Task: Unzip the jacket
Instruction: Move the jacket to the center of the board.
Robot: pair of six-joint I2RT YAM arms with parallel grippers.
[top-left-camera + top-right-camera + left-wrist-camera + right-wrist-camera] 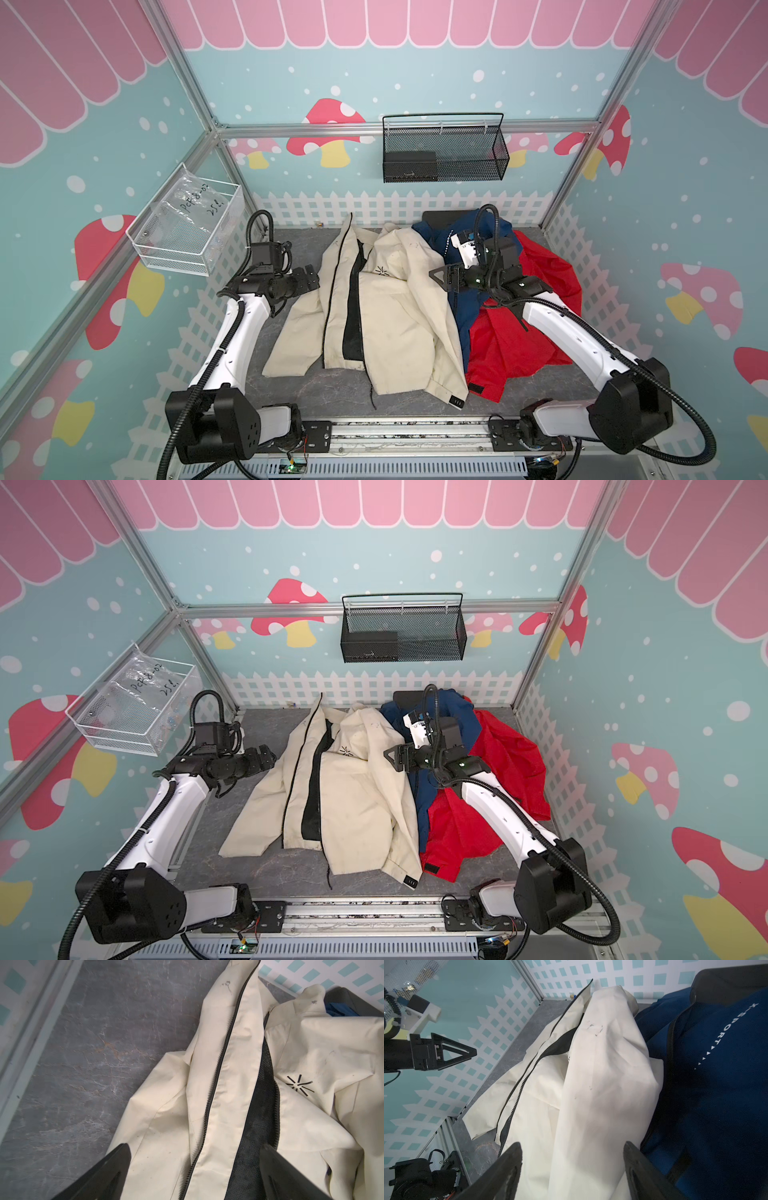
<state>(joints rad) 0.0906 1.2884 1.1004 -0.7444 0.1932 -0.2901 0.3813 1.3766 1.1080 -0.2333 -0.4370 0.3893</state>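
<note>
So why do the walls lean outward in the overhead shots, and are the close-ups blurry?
In both top views a wide lens splays the frame posts; lighting is even, shadows soft. In the left wrist view the cream jacket looks slightly soft, the near jaws blurred. In the right wrist view the lettering on the blue jacket stays readable.

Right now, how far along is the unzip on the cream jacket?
Done: the cream jacket's zipper lies parted along most of its length, black lining showing between the two halves. In hand: nothing; left gripper and right gripper have their jaws open, holding no fabric. Left: probably little; I can't tell if the ends at the hem are fully separated.
</note>
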